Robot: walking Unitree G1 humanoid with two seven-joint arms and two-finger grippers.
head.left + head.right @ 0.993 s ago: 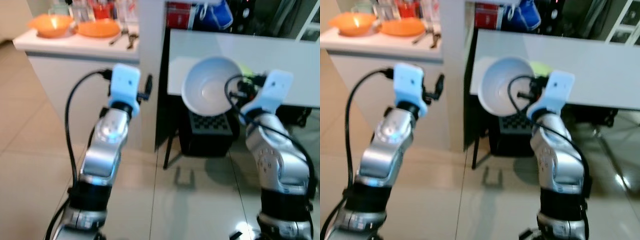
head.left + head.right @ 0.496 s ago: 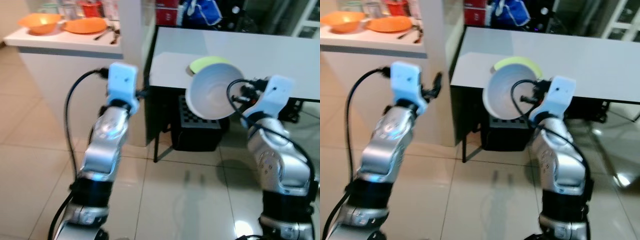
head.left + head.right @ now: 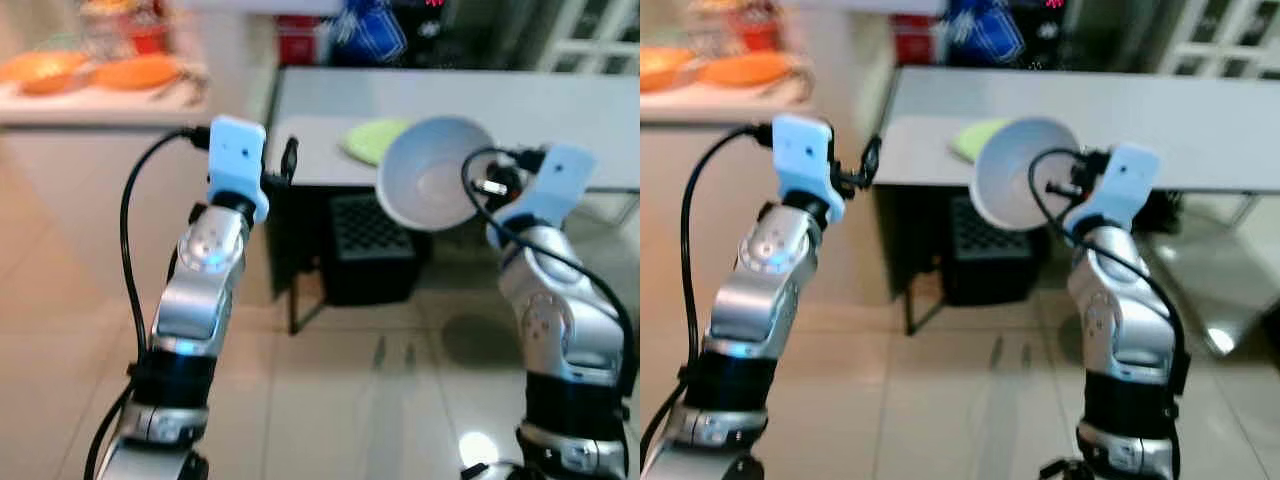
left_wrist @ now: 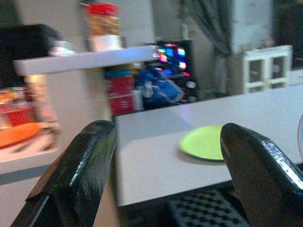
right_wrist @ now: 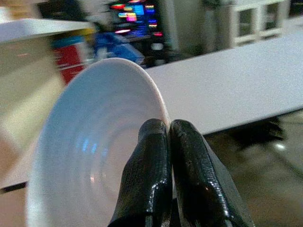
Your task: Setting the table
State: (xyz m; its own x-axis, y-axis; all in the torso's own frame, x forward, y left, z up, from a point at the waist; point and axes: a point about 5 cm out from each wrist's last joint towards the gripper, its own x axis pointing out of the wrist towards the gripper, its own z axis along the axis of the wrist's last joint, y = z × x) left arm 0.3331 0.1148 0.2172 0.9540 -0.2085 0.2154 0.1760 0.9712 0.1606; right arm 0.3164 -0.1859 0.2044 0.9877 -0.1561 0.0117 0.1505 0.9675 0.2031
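Bowl [image 3: 432, 172]: white, round, ridged inside; pinched at its rim in my right gripper [image 5: 169, 137].
Left gripper [image 4: 161, 170]: fingers apart, holding nothing.
Change: green plate [image 3: 377, 139] uncovered, table [image 3: 560, 100] nearer.

Beige tiled floor [image 3: 340, 400], glossy, with a bright glare spot on the right. Black perforated crate [image 3: 368, 248] standing on the floor in the shade, beside a thin black leg [image 3: 297, 310]. Blue bag or cloth [image 3: 368, 28] heaped at the back, next to something red [image 3: 912, 38]. Coloured lights [image 4: 169, 49] glowing on a dark screen further off. White cabinet [image 4: 263, 66] with dark panes at the far right. High white shelf [image 4: 85, 60] carrying a red-lidded jar [image 4: 105, 27], blurred.
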